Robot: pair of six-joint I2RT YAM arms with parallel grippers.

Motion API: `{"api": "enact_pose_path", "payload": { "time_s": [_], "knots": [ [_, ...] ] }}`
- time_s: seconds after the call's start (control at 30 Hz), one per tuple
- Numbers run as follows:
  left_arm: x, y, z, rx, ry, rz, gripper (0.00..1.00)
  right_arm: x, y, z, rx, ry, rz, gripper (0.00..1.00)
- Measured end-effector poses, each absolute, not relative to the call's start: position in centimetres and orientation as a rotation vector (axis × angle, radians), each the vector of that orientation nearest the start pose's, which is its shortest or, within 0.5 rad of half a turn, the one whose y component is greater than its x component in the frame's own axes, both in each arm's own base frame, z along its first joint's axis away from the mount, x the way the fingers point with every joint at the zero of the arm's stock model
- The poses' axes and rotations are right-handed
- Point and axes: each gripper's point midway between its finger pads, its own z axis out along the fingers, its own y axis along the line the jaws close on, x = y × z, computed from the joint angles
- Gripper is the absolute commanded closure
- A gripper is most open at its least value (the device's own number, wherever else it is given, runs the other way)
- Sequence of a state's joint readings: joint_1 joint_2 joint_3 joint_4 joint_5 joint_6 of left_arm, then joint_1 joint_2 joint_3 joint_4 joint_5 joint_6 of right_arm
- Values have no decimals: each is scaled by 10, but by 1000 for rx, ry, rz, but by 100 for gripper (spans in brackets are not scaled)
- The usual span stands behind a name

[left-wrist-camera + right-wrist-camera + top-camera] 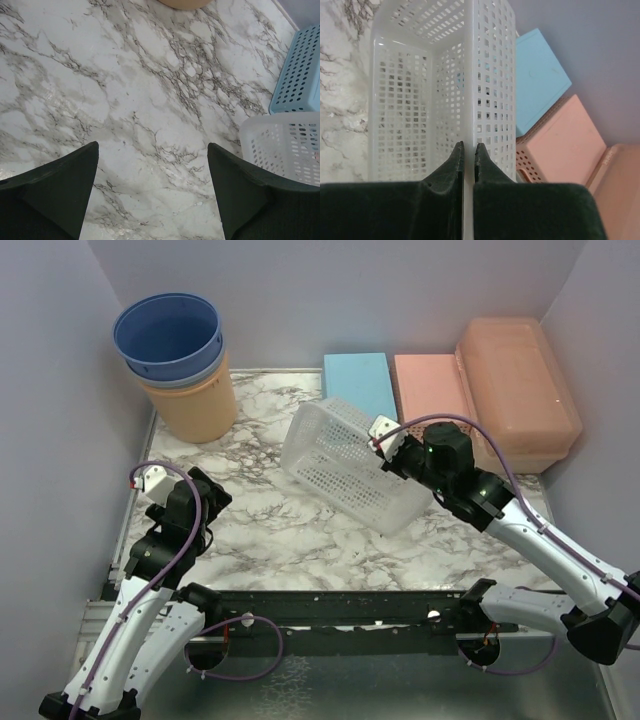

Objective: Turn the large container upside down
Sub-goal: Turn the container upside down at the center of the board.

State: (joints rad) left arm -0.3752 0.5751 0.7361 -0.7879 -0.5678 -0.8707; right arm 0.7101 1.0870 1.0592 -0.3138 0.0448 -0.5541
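Right gripper (468,146): fingers pressed together on one thin perforated wall of the white basket (405,100), the wall passing between the two tips.
Right wrist view only: showed the pinch itself, and the basket's open interior running away from the fingers.
Top view only: showed the white basket (340,465) tilted on the marble table (250,530) at centre, with the right arm reaching in from the right.
Left gripper (152,145): fingers wide apart, holding nothing, over bare marble.
Left wrist view only: a corner of the white basket at lower right, the blue basket (300,75) beyond it.
Large container (520,385): the white basket, held by the right gripper.
Peach-orange bin: at the back right corner against the wall, apart from both grippers; its edge sat at lower right of the right wrist view (620,190).
Neighbours: pink basket (430,385) just beside it, then the blue basket.
Back left: blue bucket (168,335) nested in the orange bucket (190,405).
Writing: a faint mark on the peach-orange bin's rim, unreadable.
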Motion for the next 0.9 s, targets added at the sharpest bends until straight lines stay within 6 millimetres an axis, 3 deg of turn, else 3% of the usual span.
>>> {"api": "enact_pose_path", "payload": {
  "time_s": [0.23, 0.63, 0.9],
  "knots": [
    [219, -13, 193, -806, 1931, -123, 10, 295, 214, 290, -1215, 1421, -48, 99],
    [218, -13, 189, -806, 1937, -115, 10, 274, 214, 264, -1405, 1259, -183, 99],
    [218, -13, 189, -806, 1938, -115, 10, 256, 224, 249, -1485, 1203, -162, 99]
  ]
}}
